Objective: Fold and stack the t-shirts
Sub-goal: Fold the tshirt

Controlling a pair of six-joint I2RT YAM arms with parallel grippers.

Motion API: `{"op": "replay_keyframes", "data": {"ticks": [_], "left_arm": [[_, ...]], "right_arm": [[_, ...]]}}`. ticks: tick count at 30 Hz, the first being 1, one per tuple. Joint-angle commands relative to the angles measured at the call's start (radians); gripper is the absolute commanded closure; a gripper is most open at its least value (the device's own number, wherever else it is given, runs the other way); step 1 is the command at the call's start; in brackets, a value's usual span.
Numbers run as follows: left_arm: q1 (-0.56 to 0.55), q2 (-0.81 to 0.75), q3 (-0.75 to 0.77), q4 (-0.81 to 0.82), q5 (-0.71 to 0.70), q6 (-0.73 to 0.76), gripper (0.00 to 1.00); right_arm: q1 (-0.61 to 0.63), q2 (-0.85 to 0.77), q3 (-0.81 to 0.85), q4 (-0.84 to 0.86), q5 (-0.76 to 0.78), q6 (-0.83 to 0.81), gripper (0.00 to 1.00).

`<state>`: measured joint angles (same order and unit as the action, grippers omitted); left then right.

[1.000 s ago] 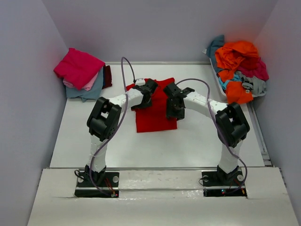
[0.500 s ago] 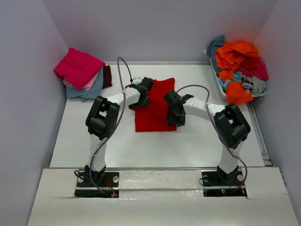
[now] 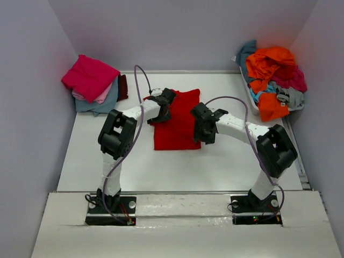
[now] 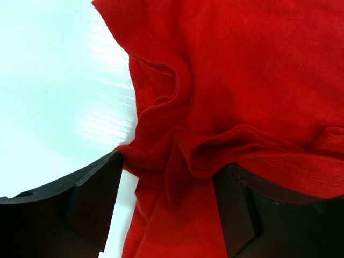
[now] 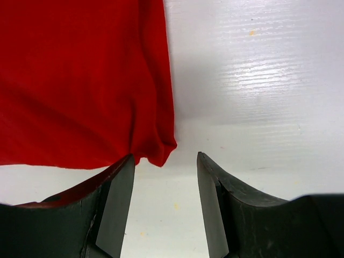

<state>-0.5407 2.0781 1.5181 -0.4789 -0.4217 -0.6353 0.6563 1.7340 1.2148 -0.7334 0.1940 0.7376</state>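
Lengthwise far-to-near, red t-shirt (image 3: 180,126); left pincer (image 4: 169,183) agape astride its ruck; right pincer (image 5: 164,161) agape beside corner

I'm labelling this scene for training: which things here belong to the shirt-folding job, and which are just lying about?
Part of the job:
- red t-shirt, spread mid-table
- folded stack of shirts, far left
- unfolded pile of shirts, far right

Not part of the job itself:
- white bin holding the unfolded pile
- purple cables on the arms
- table

Glossy white table (image 3: 231,166) (soft glare on its surface), plain pale-lilac walls (image 3: 183,32) on three sides, even light
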Motion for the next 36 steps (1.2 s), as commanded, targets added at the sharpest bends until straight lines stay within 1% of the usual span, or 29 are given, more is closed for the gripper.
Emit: {"op": "replay_keyframes", "data": {"ticks": [1, 8, 18, 23, 27, 36], "left_arm": [[0.013, 0.017, -0.013, -0.009, -0.022, 0.017, 0.22], [0.022, 0.019, -0.012, -0.012, -0.020, 0.017, 0.22], [0.022, 0.011, -0.016, -0.010, -0.020, 0.022, 0.22], [0.022, 0.014, -0.015, -0.009, -0.020, 0.023, 0.22], [0.022, 0.016, -0.018, -0.009, -0.019, 0.023, 0.22], [0.031, 0.016, -0.026, -0.003, -0.019, 0.025, 0.22]], "right_arm": [[0.009, -0.060, 0.003, -0.024, 0.024, 0.003, 0.44], [0.019, -0.048, 0.012, -0.052, 0.028, 0.000, 0.44], [0.019, 0.076, -0.018, 0.051, -0.031, -0.004, 0.44], [0.019, 0.121, -0.011, 0.051, -0.031, 0.000, 0.44], [0.019, 0.107, -0.024, 0.040, -0.016, 0.016, 0.44], [0.019, -0.005, -0.104, 0.009, 0.035, 0.063, 0.44]]}}
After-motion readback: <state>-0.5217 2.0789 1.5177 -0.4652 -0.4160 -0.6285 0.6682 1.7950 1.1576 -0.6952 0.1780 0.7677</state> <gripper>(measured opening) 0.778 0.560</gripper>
